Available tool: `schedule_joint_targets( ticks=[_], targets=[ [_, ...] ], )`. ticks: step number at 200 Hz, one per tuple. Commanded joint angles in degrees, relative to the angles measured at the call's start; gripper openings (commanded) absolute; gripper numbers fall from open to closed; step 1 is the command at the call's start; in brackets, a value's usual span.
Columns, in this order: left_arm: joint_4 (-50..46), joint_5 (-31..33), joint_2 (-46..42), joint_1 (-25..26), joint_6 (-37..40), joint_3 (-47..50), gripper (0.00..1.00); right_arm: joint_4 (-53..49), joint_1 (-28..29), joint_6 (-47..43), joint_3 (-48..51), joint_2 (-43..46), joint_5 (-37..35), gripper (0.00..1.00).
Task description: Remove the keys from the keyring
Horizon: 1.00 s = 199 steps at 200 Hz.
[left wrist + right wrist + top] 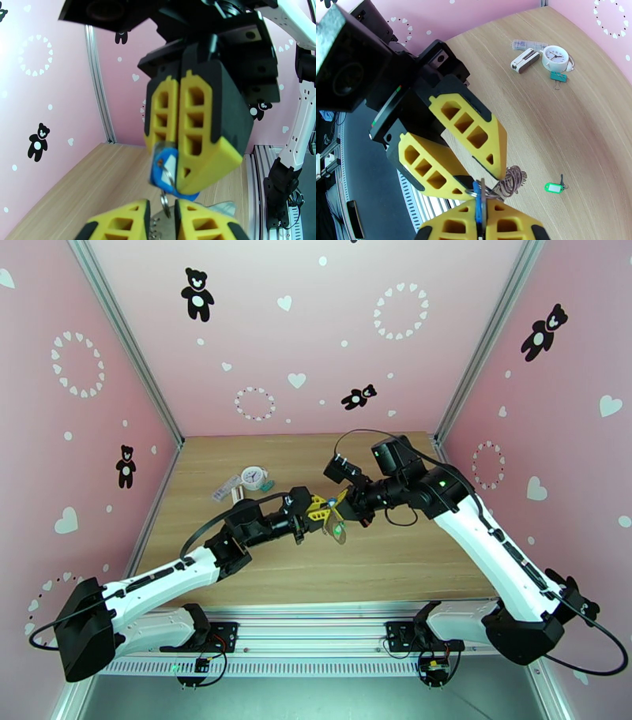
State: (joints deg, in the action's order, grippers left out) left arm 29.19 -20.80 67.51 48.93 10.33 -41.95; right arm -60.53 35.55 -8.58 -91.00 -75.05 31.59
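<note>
Step in hand: freeing last key. Right jaws clenched on blue-tagged key [168, 171], left jaws grasping keyring [511, 180], both aloft over worktop [572, 130]. Green-tagged key [553, 187] lies loose on worktop. Next likely: steady pull apart, key slipping off ring

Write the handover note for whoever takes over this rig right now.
Left pincer: shut on the keyring.
Right pincer: shut on the tag of the blue key, which appears still hooked to the keyring.
Done: the green key is off and lies on the table.
Left: work the blue key free of its ring and set it down.
</note>
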Motion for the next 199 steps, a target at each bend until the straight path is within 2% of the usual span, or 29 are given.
schedule_joint_targets(
  ticks=[1,32,86,106,115,132,147,181,199],
  targets=[
    [0.1,-0.6,0.6,0.2,1.0,-1.9,0.23,0.9,-0.1,-0.7,0.6,0.6,0.5,0.00],
    [-1.2,-0.1,1.2,0.3,1.4,-2.1,0.17,1.0,-0.1,-0.9,0.6,1.2,0.1,0.00],
    [0.4,1.6,-0.9,0.3,3.3,-1.0,0.00,0.0,-0.3,-0.9,1.8,2.4,-1.9,0.00],
    [2.2,2.3,-1.6,0.3,4.2,-0.3,0.00,1.1,-0.9,0.3,3.4,4.2,-1.7,0.00],
    [2.8,2.3,-2.0,0.2,4.5,-0.1,0.00,1.6,-1.2,0.9,4.2,5.1,-1.5,0.06],
    [4.2,2.0,-2.5,0.2,4.6,0.2,0.00,2.6,-2.0,1.9,5.6,6.5,-0.1,0.09],
    [5.9,1.5,-3.0,0.3,4.5,0.8,0.00,2.9,-2.7,2.3,6.6,7.6,0.6,0.22],
    [7.0,0.4,-3.6,0.3,4.4,0.6,0.00,4.1,-4.6,2.2,8.5,10.9,0.7,0.30],
    [6.7,-0.6,-3.8,0.3,4.4,0.2,0.00,8.2,-5.1,2.5,10.0,13.2,1.2,0.32]
  ],
)
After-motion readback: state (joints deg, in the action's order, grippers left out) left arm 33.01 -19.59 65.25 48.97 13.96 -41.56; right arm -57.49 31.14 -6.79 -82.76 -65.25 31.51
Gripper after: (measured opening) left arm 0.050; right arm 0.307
